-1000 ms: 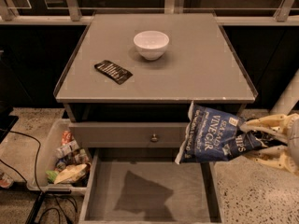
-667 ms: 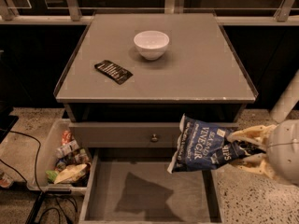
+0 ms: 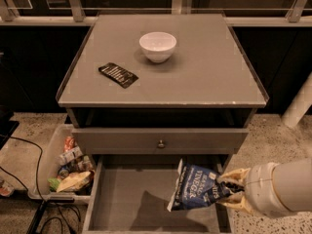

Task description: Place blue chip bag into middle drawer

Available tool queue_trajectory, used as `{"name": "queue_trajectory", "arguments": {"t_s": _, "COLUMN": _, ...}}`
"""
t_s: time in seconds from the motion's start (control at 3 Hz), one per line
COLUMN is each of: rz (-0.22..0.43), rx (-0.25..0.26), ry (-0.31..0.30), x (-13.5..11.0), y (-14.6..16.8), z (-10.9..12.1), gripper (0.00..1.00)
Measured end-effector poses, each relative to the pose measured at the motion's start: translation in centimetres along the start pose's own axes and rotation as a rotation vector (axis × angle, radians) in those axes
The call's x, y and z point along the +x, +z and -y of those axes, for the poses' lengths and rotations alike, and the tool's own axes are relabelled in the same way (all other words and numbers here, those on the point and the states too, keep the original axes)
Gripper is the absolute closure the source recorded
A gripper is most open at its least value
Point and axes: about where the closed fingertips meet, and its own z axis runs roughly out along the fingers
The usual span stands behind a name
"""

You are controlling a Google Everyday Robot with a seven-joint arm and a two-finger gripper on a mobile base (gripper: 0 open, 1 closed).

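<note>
Camera view gives us the gripper point(image 3: 228, 189) low on the right. Its two tan fingers point(image 3: 237, 175) are clamped on the right crimped end of the bag point(image 3: 195, 189). We see the bag held out sideways over the right part of the open drawer point(image 3: 126, 199), with its white lettering facing us and its left end tipped slightly down. We cannot tell whether the bag touches the drawer floor, though a shadow lies on the floor beneath it. Just above the drawer we see a closed front point(image 3: 122, 140) with a small round knob point(image 3: 161, 143). On the tabletop point(image 3: 214, 67) a white bowl point(image 3: 157, 46) stands near the back, and a black packet point(image 3: 118, 75) lies flat to its left. A bin point(image 3: 48, 155) of snacks sits on the ground left of the drawer.
</note>
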Motion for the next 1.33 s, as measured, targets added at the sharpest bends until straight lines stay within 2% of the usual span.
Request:
{"name": "queue_trajectory", "arguments": {"t_s": 0.33, "rz": 0.009, "rx": -0.037, "ry": 0.016, "x": 2.5, "y": 3.5, "z": -1.5, "gripper": 1.00}}
{"name": "queue_trajectory", "arguments": {"t_s": 0.67, "rz": 0.009, "rx": -0.037, "ry": 0.016, "x": 2.5, "y": 3.5, "z": -1.5, "gripper": 1.00}}
{"name": "queue_trajectory", "arguments": {"t_s": 1.0, "rz": 0.044, "rx": 0.005, "ry": 0.052, "x": 3.2, "y": 5.0, "z": -0.4, "gripper": 1.00}}
{"name": "queue_trajectory", "arguments": {"t_s": 1.33, "rz": 0.105, "rx": 0.100, "ry": 0.103, "x": 5.0, "y": 8.1, "z": 2.3, "gripper": 1.00}}
